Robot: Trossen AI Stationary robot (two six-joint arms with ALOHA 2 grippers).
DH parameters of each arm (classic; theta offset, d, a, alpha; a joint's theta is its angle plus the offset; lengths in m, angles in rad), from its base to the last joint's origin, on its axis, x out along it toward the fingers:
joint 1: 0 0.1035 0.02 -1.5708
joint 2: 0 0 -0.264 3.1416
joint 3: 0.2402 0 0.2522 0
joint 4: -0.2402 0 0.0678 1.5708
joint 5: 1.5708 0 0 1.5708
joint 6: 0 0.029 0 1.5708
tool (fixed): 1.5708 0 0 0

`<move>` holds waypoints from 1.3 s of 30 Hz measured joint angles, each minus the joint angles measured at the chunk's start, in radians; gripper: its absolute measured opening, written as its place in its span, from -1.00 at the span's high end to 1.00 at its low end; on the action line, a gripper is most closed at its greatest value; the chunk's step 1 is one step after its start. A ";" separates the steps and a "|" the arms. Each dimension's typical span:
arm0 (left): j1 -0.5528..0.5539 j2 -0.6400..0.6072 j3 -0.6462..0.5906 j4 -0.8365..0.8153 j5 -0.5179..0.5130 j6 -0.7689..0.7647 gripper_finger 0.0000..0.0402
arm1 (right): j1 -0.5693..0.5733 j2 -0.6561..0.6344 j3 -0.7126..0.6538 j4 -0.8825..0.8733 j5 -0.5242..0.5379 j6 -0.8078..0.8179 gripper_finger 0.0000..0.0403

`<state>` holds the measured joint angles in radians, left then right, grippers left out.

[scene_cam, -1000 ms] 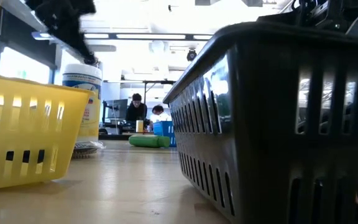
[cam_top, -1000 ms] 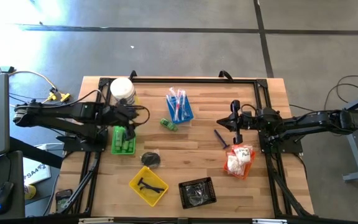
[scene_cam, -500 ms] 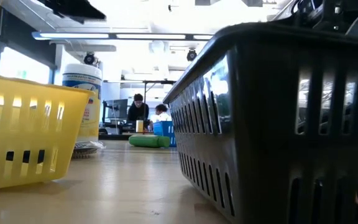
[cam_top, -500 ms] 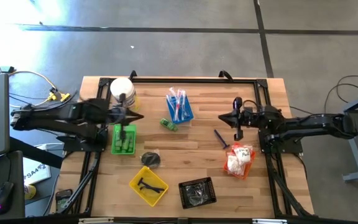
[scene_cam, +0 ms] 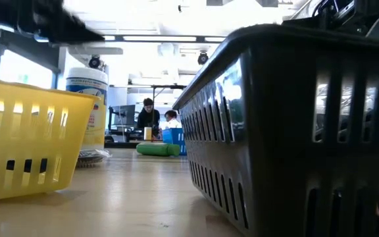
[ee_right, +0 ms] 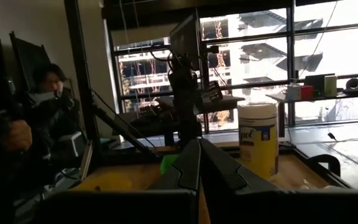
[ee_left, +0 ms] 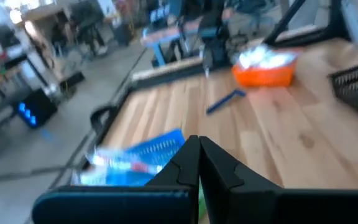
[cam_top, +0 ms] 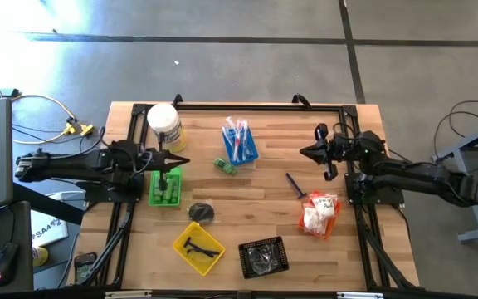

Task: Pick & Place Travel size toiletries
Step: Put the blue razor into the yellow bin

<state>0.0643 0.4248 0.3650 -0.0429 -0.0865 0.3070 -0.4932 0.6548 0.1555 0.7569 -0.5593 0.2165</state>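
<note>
Left claw (cam_top: 175, 160), fingers together and empty, hangs above the green tray (cam_top: 164, 186) at the desk's (cam_top: 264, 212) 9 o'clock. Right claw (cam_top: 315, 153), also together, hovers at 2 o'clock. A green bottle (cam_top: 226, 166) lies near center, blue razor (cam_top: 295, 185) at 3 o'clock.

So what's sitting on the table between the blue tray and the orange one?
In the overhead view, one blue-handled item lies loose on the wood between the blue tray and the orange tray. Otherwise that stretch is bare.

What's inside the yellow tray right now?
The yellow tray holds dark T-shaped pieces; from above, at least two overlap. Whether anything lies beneath them cannot be seen.
</note>
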 joint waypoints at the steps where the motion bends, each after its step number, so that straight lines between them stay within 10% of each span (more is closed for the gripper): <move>1: 0.020 -0.003 -0.014 0.000 0.008 -0.013 1.00 | -0.001 0.000 -0.004 0.003 0.005 -0.002 0.99; 17: 0.213 -0.276 -0.114 -0.044 0.172 -0.147 1.00 | 0.022 -0.138 -0.145 0.000 0.155 -0.008 0.99; 39: 0.213 -0.292 -0.264 -0.036 0.152 -0.123 1.00 | 0.022 -0.139 -0.147 -0.083 0.166 -0.030 0.99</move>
<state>0.2771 0.1332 0.1010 -0.0788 0.0659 0.1842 -0.4709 0.5159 0.0082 0.6736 -0.3935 0.1862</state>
